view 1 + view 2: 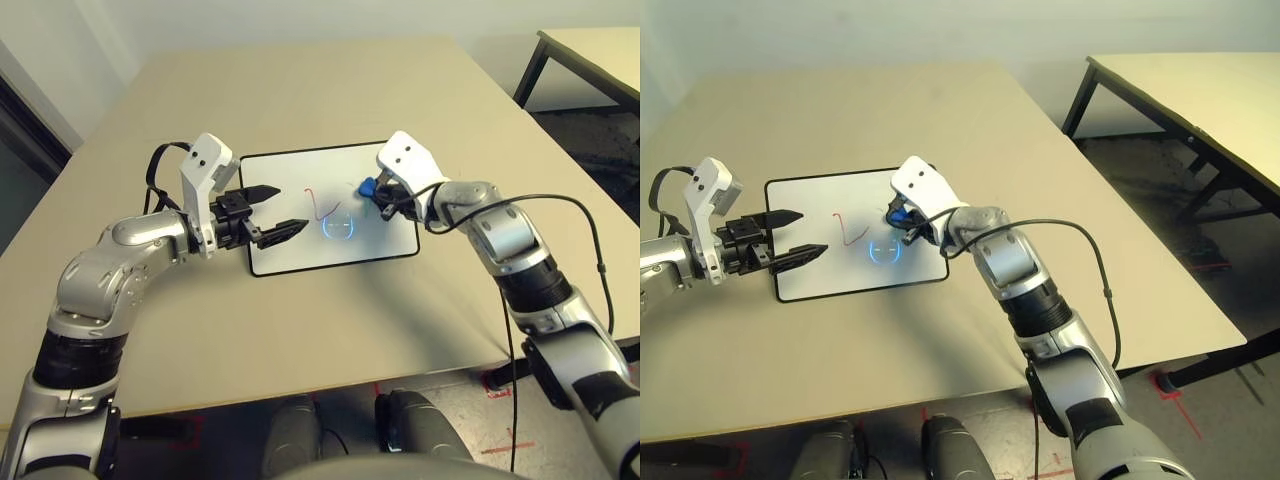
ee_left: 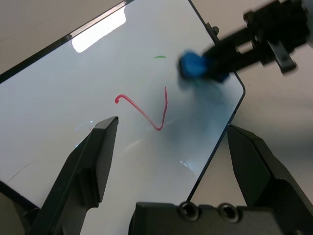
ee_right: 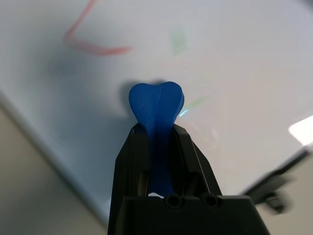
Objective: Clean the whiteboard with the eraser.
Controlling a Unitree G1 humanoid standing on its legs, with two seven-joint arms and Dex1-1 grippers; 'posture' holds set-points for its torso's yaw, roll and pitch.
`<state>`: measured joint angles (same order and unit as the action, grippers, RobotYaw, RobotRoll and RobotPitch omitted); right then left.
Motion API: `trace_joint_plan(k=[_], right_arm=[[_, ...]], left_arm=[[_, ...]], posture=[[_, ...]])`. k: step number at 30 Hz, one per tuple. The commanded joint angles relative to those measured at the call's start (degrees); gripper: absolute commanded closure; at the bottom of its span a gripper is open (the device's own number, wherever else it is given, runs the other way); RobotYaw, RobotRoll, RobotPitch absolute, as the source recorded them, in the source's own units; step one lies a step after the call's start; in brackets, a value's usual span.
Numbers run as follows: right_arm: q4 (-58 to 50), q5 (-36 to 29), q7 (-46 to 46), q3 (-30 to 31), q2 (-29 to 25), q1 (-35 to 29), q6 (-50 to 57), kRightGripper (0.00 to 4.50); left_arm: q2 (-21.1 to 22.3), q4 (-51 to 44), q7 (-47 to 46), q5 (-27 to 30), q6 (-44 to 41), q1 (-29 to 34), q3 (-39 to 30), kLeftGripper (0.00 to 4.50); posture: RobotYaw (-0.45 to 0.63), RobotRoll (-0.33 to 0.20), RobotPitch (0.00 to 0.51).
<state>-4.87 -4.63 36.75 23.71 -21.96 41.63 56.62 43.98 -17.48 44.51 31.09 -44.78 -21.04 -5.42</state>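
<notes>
Eraser pinched over the board, left arm hovering open

The right gripper point(image 3: 156, 134) is clamped tight on the eraser point(image 3: 156, 105), angled down and leftward, with its blue tip at the right part of the whiteboard point(image 1: 290, 175) near faint green marks. The left gripper point(image 1: 270, 212) reaches in over the board's left edge, its fingers point(image 2: 93, 161) spread wide, holding nothing. A red scribble point(image 2: 146, 110) sits mid-board. The board lies flat on the tan table point(image 1: 300, 90).

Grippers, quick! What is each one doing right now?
Left gripper: jaws open, holding nothing, above the white black-framed whiteboard.
Right gripper: jaws shut on the small bright blue eraser.
</notes>
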Motion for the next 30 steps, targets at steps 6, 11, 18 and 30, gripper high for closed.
trace_joint_plan(k=[6, 11, 18, 30], right_arm=[[2.3, 1.2, -1.1, -0.1, -0.2, 0.9, 1.2, 3.99], [6.7, 2.0, -4.2, -3.8, 1.1, 4.6, -1.7, 3.99], [5.3, 1.9, -3.4, -2.0, 0.6, 3.2, 0.7, 3.99], [-0.1, 1.1, -0.4, 2.7, -1.7, 0.6, 6.4, 4.04]], left_arm=[[-0.2, 0.4, 0.2, 0.1, -0.5, -0.4, 0.6, 0.0], [-0.6, 0.3, 0.1, 0.1, -0.4, -0.3, 0.8, 0.0], [-0.6, 0.2, 0.0, 0.4, -0.6, -0.4, 0.7, 0.0], [-0.6, 0.3, 0.0, 0.4, -0.8, -0.7, 0.8, 0.0]], posture=[[-0.01, 0.0, 0.092], [-0.01, 0.0, 0.092], [-0.01, 0.0, 0.092], [-0.01, 0.0, 0.093]])
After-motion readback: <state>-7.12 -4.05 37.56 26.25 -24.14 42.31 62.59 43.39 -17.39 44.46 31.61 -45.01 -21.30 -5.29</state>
